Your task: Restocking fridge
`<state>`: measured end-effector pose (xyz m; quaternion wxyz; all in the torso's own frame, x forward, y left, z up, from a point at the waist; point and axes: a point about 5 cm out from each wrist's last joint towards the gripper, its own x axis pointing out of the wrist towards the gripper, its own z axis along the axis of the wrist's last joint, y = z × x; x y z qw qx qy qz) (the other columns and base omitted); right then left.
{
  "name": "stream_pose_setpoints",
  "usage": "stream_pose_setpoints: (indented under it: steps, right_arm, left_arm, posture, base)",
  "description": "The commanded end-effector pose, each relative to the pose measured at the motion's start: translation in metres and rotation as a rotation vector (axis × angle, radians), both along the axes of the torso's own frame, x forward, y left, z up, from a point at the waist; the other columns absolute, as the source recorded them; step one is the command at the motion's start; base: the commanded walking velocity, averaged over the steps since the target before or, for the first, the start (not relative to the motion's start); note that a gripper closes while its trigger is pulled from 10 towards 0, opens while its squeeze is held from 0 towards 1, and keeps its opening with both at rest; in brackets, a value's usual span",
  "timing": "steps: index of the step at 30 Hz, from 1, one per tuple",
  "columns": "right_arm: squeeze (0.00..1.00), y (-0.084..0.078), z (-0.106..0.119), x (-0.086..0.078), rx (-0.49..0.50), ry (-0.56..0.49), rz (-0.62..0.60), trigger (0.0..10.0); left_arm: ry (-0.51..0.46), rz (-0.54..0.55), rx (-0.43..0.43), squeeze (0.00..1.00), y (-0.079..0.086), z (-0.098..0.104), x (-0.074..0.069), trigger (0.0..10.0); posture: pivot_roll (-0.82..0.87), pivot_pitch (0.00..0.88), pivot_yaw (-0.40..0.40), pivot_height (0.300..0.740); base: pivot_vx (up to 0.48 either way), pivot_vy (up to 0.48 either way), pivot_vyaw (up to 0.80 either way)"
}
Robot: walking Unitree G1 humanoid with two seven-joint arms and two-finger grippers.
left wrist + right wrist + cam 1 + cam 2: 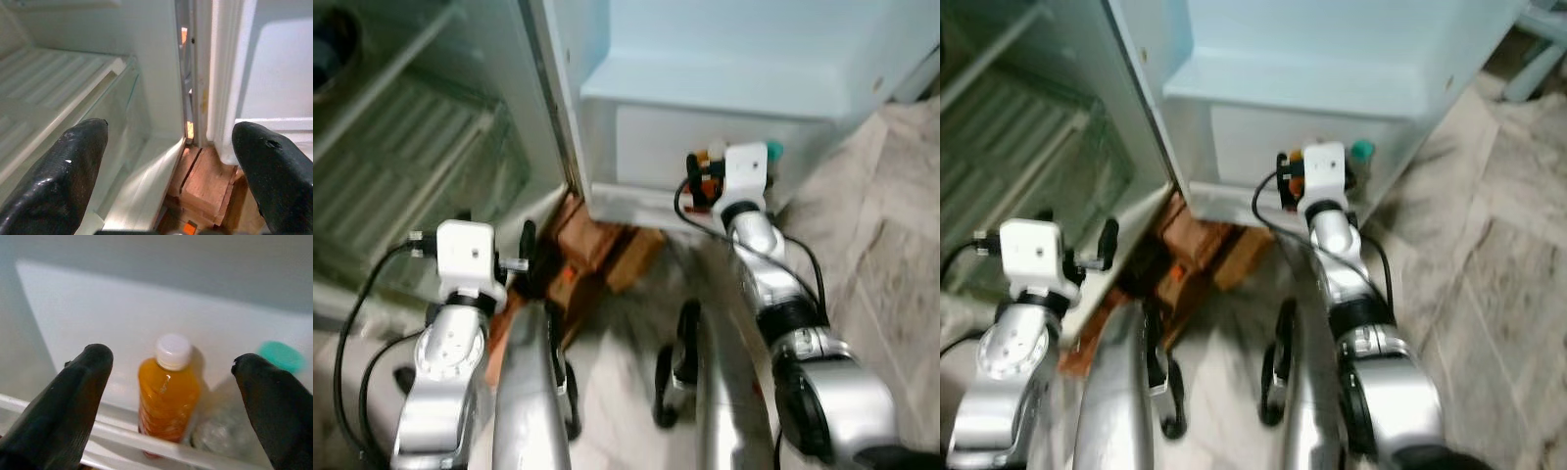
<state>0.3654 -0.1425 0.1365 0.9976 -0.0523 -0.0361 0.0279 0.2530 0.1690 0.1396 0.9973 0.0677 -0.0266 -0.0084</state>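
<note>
An orange juice bottle (168, 391) with a white cap stands upright in the lowest shelf (636, 201) of the open fridge door. Beside it stands a clear bottle with a teal cap (281, 356). My right gripper (172, 358) is open just outside that shelf, fingers spread on either side of the orange bottle and not touching it. Down by the bottom corner of the fridge body, my left gripper (168, 129) is open and holds nothing. It faces the hinge gap between cabinet and door.
Glass and ribbed plastic shelves (411, 147) and a glass-fronted drawer (122, 112) line the fridge interior on the left. Wooden blocks (597, 250) prop the fridge's base near the hinge. Pale marble-patterned floor (881, 245) spreads to the right.
</note>
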Motion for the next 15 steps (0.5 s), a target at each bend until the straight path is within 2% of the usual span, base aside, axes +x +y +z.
stream_pose_setpoints:
  steps: [1,2,3,7,8,9,12,15]
  right_arm:
    - [1.0,0.002,-0.005,-0.016,0.04,-0.022,0.034,10.0]
    - [0.15,0.004,-0.006,-0.026,0.045,-0.05,0.055,10.0]
    - [0.0,0.006,-0.006,-0.04,0.056,-0.084,0.077,10.0]
    - [0.0,0.009,-0.006,-0.065,0.044,-0.113,0.1,10.0]
    - [0.0,0.009,-0.006,-0.072,0.063,-0.115,0.101,10.0]
    - [0.0,0.007,-0.01,-0.086,0.123,-0.085,0.09,10.0]
    - [0.0,0.003,-0.012,-0.091,0.1,-0.085,0.067,10.0]
    - [0.0,0.001,-0.011,-0.097,0.132,-0.072,0.073,10.0]
  left_arm:
    - [0.005,0.014,0.003,0.0,0.0,-0.004,0.0,10.0]
    - [0.003,0.023,0.006,0.0,0.001,-0.005,-0.001,10.0]
    - [0.0,0.035,0.007,0.0,0.003,-0.006,-0.001,10.0]
    - [0.012,0.07,0.011,0.0,0.007,-0.012,-0.001,10.0]
    - [0.025,0.068,0.001,0.0,0.006,-0.014,-0.002,10.0]
    - [0.03,0.061,-0.002,0.0,0.006,-0.018,-0.002,10.0]
    - [0.029,0.063,-0.01,0.0,0.007,-0.02,-0.001,10.0]
    - [0.022,0.055,-0.008,0.0,0.002,-0.022,0.003,10.0]
  posture:
    - [0.12,0.088,-0.005,0.552]
    - [0.12,0.075,-0.004,0.552]
    - [0.11,0.064,-0.001,0.552]
    - [0.08,0.034,0.012,0.552]
    - [0.07,0.029,0.016,0.552]
    - [0.06,0.006,0.021,0.552]
    - [0.05,0.0,0.023,0.552]
    - [0.04,0.0,0.023,0.552]
  base:
    - [0.0,0.0,0.0]
    - [0.0,0.0,0.0]
    - [0.0,0.0,0.0]
    - [0.0,0.0,0.0]
    - [0.0,0.0,0.0]
    - [0.0,0.0,0.0]
    - [0.0,0.0,0.0]
    - [0.0,0.0,0.0]
